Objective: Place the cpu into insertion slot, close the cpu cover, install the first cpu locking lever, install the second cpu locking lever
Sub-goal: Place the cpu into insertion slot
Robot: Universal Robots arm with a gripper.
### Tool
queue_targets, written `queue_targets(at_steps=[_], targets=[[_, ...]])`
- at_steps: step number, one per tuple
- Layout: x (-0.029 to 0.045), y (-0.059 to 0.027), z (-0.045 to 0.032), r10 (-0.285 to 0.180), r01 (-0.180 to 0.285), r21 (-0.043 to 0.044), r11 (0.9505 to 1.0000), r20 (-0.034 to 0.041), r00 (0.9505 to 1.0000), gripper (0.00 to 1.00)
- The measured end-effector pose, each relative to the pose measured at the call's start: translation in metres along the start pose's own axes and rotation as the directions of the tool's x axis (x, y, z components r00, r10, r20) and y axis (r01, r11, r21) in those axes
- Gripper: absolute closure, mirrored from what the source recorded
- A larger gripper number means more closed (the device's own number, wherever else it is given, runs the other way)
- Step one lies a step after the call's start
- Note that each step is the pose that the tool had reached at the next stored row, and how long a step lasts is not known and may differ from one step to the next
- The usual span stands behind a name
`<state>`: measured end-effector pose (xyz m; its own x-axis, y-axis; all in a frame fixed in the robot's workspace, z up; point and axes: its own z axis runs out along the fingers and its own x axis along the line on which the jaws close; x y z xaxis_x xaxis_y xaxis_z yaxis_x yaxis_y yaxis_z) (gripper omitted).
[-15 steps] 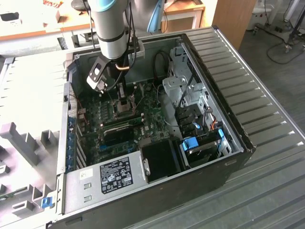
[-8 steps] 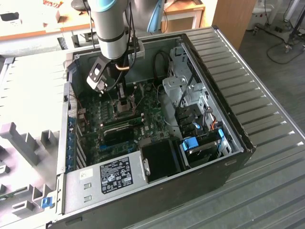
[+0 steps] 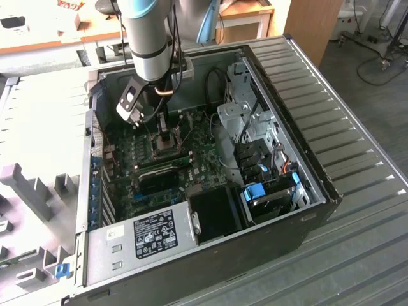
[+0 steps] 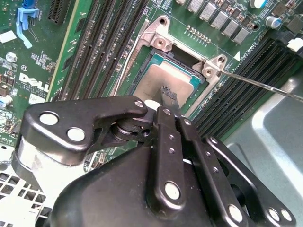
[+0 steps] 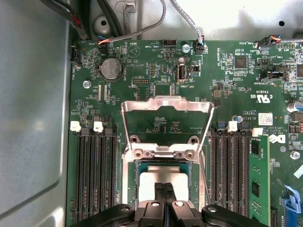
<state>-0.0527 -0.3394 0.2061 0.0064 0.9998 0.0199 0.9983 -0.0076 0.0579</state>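
Narrow, fingers-together gripper (image 5: pixel 164 185), nothing held, tips right over the cpu (image 5: pixel 151 178); contact impossible to tell. Cpu flat in the slot (image 5: pixel 136 177), dull silver-tan top, partly hidden behind the fingers in the first wrist view. Cover (image 5: pixel 165 105) raised open, green board (image 5: pixel 227 75) visible through its window. In the second wrist view, a thin metal rod (image 4: pixel 265 86) jutting free past a slot corner. Upper left of centre in the exterior view: slot half hidden under the arm (image 3: pixel 148 38).
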Motion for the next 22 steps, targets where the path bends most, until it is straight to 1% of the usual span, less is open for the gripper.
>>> queue_targets(at_steps=[8, 14, 22], targets=[[0.0, -0.0019, 0.0015, 0.0, 0.0, -0.0002, 1.0, -0.0007, 1.0, 0.9], [-0.0002, -0.0026, 0.0056, 0.0, 0.0, -0.0001, 1.0, -0.0005, 1.0, 0.9], [-0.0002, -0.0027, 0.0067, 0.0, 0.0, 0.0001, 1.0, -0.0003, 1.0, 0.9]])
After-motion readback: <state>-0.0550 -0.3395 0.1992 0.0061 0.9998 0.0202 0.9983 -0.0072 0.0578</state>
